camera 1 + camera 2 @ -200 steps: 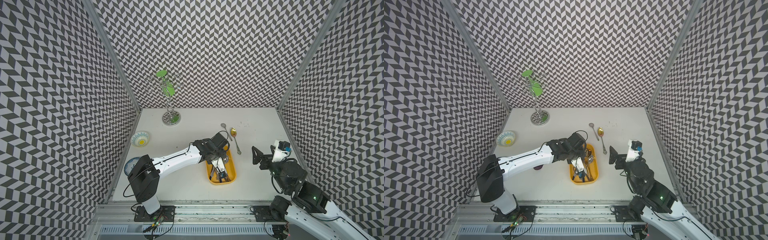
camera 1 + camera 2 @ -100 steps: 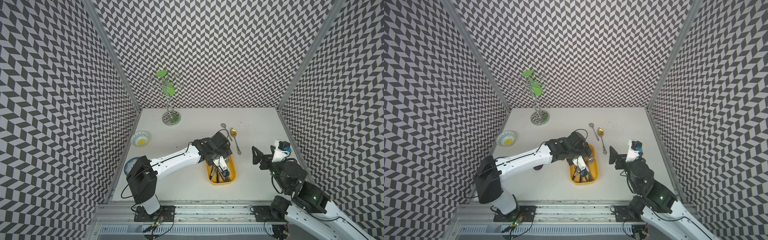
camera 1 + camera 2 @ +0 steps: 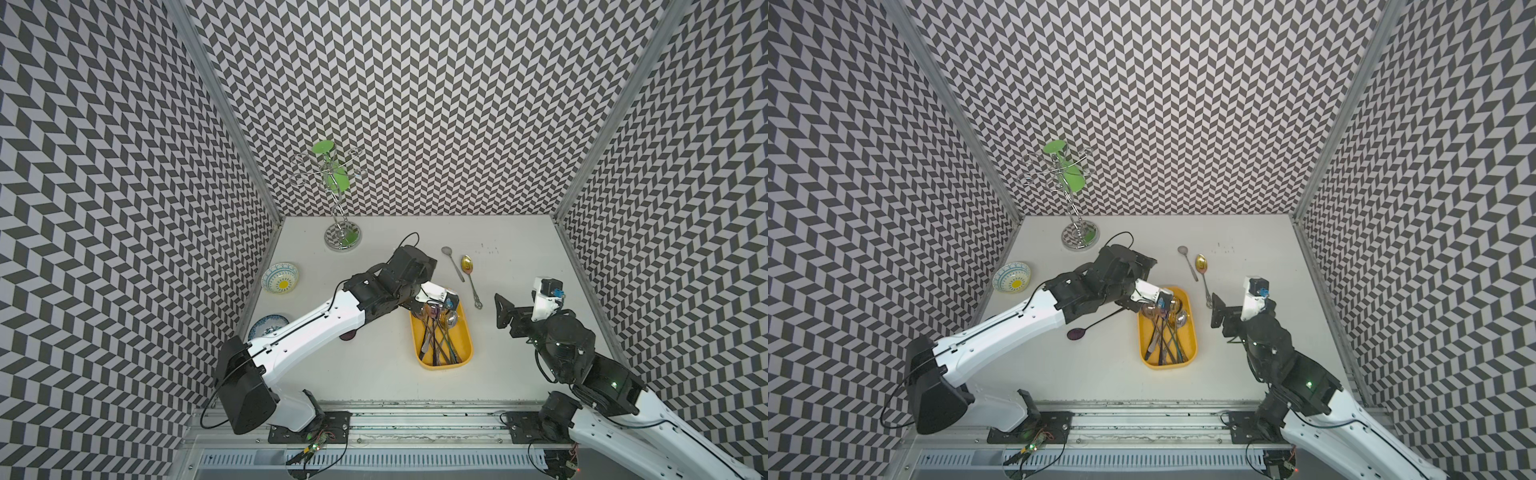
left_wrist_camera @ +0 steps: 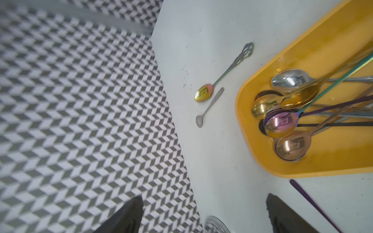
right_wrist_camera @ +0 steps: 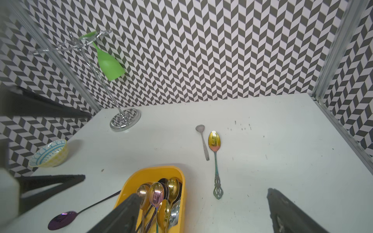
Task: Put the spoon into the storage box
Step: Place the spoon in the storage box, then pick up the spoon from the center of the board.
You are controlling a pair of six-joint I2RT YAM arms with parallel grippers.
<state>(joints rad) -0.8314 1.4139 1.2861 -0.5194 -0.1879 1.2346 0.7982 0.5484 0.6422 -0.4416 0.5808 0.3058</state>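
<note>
Far to the left of the left jaws, a patterned bowl (image 3: 280, 277) and a blue bowl (image 3: 268, 326) sit at the table (image 3: 374, 382) edge. A glass rack (image 3: 341, 239) holding a green glass (image 3: 334, 180) stands behind them. A dark purple spoon (image 3: 1076, 333) lies on the table just left of the storage box (image 3: 444, 366), its handle running under the left arm.

The left gripper (image 4: 203, 198) hangs over the box's far end, jaws spread wide and holding nothing. Below them, a pink-purple spoon (image 4: 281, 125) lies on top of the heap of spoons (image 3: 438, 336) inside the box.

Between the two pairs of jaws, beyond the box, a small silver spoon (image 3: 453, 268) and a gold spoon (image 3: 468, 266) lie side by side on the table. The right gripper (image 5: 203, 193) hovers right of the box, jaws wide apart and empty.
</note>
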